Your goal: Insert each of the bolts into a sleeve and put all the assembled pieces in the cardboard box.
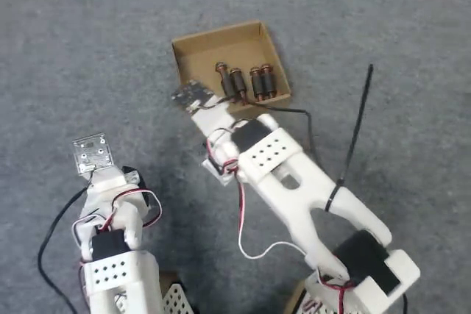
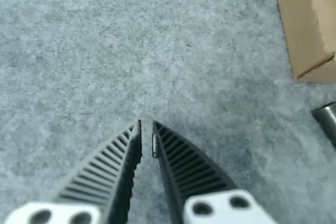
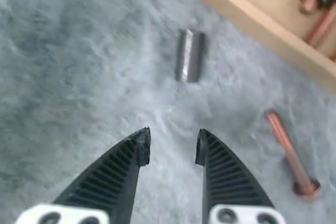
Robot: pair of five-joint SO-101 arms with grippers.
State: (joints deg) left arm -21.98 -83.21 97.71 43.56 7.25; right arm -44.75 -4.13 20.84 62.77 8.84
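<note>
On the grey carpet [image 1: 88,56], near its far edge, we see the cardboard box [image 1: 213,49], with four finished pieces [image 1: 245,82] along its near wall. We think one pair is left. The right gripper [image 3: 172,148] hangs spread over the carpet. The left gripper [image 2: 147,127] is pressed almost together, holding nothing. One bolt [image 3: 290,151] and one sleeve [image 3: 190,55] lie apart, just beside the box wall, which we could bump.

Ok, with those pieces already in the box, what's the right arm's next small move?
Probably ease the right gripper toward the loose bolt and close on its shank: its jaws stand open and empty, and the bolt and bare sleeve lie apart on the carpet beside the cardboard box, not yet joined.
</note>
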